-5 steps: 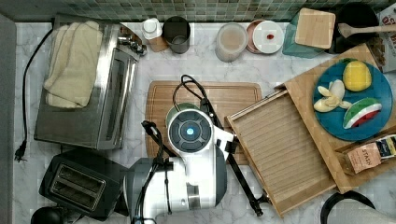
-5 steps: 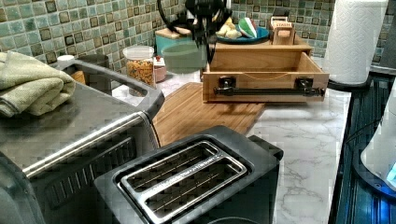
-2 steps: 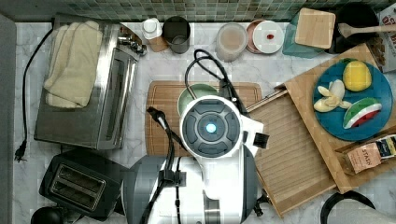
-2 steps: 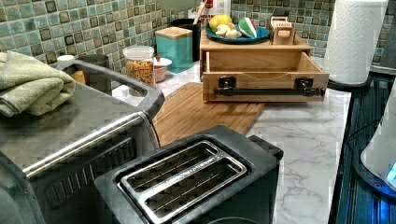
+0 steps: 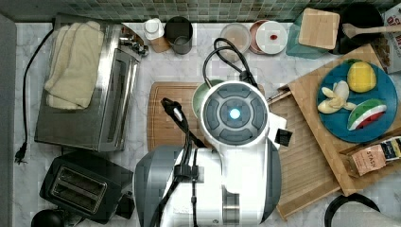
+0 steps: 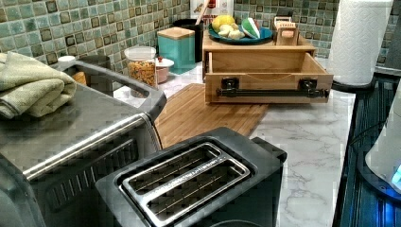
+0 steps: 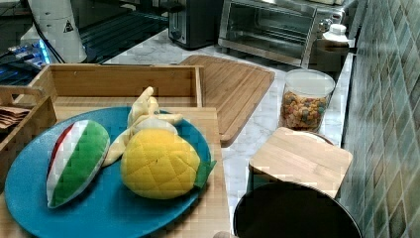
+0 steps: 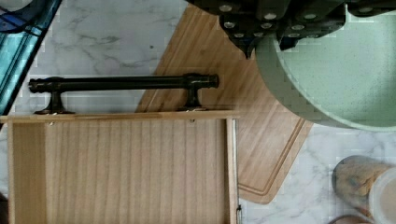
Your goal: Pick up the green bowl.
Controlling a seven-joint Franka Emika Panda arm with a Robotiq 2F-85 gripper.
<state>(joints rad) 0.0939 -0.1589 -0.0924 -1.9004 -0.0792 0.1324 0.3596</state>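
Item count: one green bowl (image 5: pixel 201 97), one cutting board (image 5: pixel 165 113), one toaster (image 5: pixel 80 187), one toaster oven (image 5: pixel 85 82), one blue plate (image 5: pixel 385 90), one cereal jar (image 6: pixel 142 68).

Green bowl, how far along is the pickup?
Done: the gripper appears clamped on the green bowl at its rim, and the bowl hangs clear above the cutting board. In hand: holding it aloft. Left: nothing of the pickup that I can see.

Pale sage-green bowl (image 8: pixel 341 74) with lighter speckled inside; blue plate (image 5: pixel 352 101) at the top view's right; teal container (image 6: pixel 177 49) with light wooden lid; white grey-veined marble counter (image 6: pixel 307 142); green mosaic-tiled wall (image 6: pixel 71 28).
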